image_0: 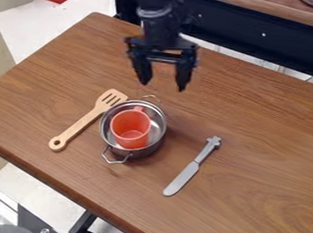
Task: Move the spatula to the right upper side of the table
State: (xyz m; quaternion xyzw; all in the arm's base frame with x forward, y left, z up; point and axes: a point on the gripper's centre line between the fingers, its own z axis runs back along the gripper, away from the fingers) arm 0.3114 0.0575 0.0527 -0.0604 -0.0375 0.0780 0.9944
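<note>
Plainly, in the camera view, the black two-finger gripper hangs over the upper middle of the brown wooden table, with its fingers spread well apart and nothing between them. Its tips point down, just above the pot in the picture and apart from the spatula.

The slotted wooden spatula lies on the left part of the table, slanting, its slotted head toward the top of the view and its handle, with a round hole at the end, toward the lower left. The head is just beside the rim of a steel pot; whether they touch, I cannot tell.

The pot stands upright with two wire handles, one at its upper side and one at its lower left. Inside it sits an orange-red mug, its handle toward the top of the view. To the right of the pot and apart from it lies a table knife, blade toward the lower left, handle toward the upper right. Beyond the table's far edge is a wooden countertop over a dark front.
</note>
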